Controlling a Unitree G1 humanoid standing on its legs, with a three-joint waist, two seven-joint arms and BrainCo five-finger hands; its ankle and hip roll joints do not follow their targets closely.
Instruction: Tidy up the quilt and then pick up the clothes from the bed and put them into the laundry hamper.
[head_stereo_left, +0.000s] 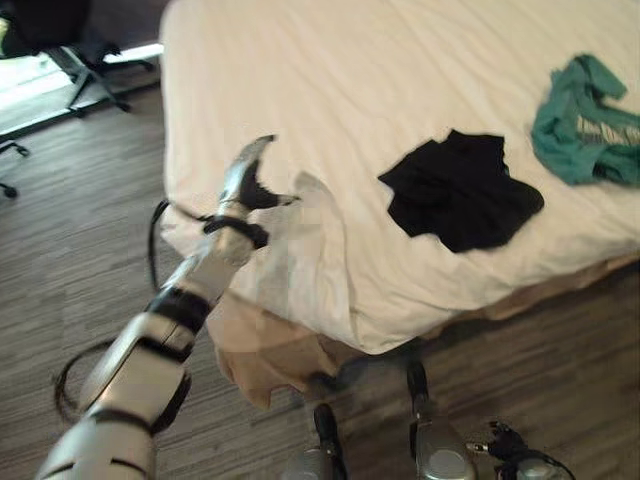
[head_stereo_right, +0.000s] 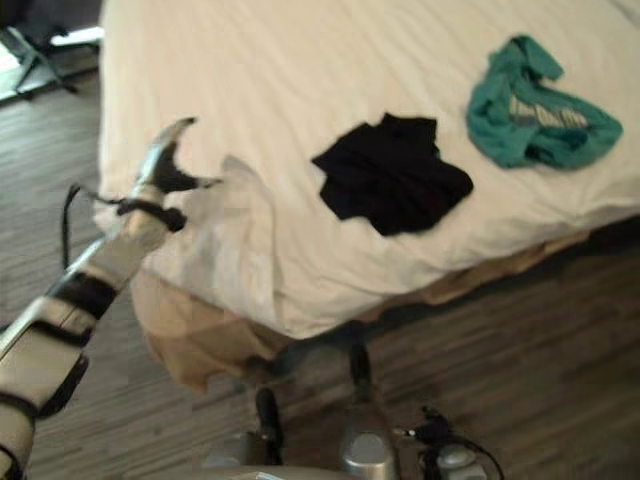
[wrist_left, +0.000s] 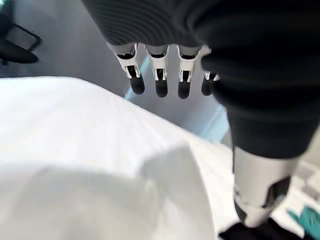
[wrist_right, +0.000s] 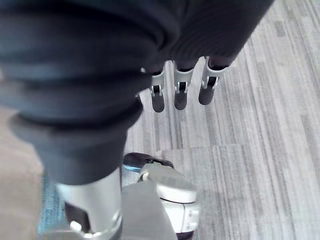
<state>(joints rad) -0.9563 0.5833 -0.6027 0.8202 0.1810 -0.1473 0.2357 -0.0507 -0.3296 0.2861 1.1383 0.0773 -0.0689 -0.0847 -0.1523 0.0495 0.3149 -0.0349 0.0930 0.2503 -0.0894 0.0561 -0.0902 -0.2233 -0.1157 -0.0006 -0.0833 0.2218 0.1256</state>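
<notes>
The white quilt (head_stereo_left: 350, 70) covers the bed, and its near left corner (head_stereo_left: 310, 250) hangs rumpled over the edge. My left hand (head_stereo_left: 250, 178) hovers at that corner, open, with fingers (wrist_left: 159, 75) straight and thumb (wrist_left: 257, 185) spread above a raised fold of quilt (wrist_left: 170, 165). It holds nothing. A black garment (head_stereo_left: 460, 190) lies crumpled on the quilt near the front edge. To its right lies a teal garment (head_stereo_left: 585, 125). My right hand (wrist_right: 180, 92) hangs open over the wooden floor, holding nothing.
A beige bed skirt (head_stereo_left: 265, 350) shows under the hanging quilt corner. Grey wood-plank floor (head_stereo_left: 70, 260) lies left of and in front of the bed. A black chair base (head_stereo_left: 90, 70) stands at the far left by a bright window strip.
</notes>
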